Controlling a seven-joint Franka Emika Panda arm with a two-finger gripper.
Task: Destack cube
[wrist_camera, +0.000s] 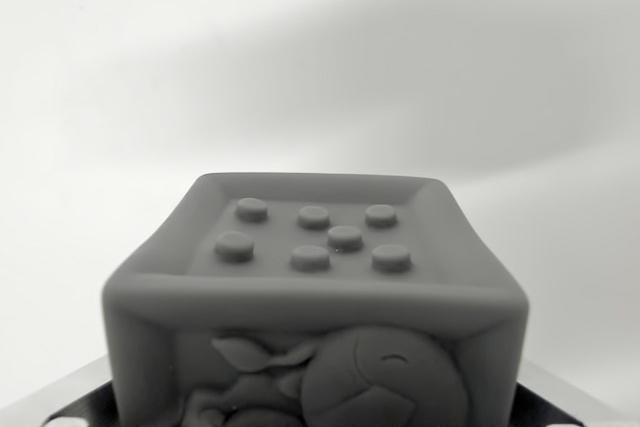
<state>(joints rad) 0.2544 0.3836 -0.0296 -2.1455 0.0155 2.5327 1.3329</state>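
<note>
Wrist view shows the grey cube [315,322] very close, low in the middle, its bumpy top facing up. Claw tips sit just beside it, low down, blurry; I cannot tell their grip. Next comes lifting it straight up, I think.

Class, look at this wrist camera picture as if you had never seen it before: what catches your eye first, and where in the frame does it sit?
The eye goes straight to the grey cube filling the lower middle of the wrist view, close to the camera. Its recessed top face carries seven raised round studs, and its near face shows a raised figure cut off by the bottom edge. Behind is only a pale, blurred surface.
</note>
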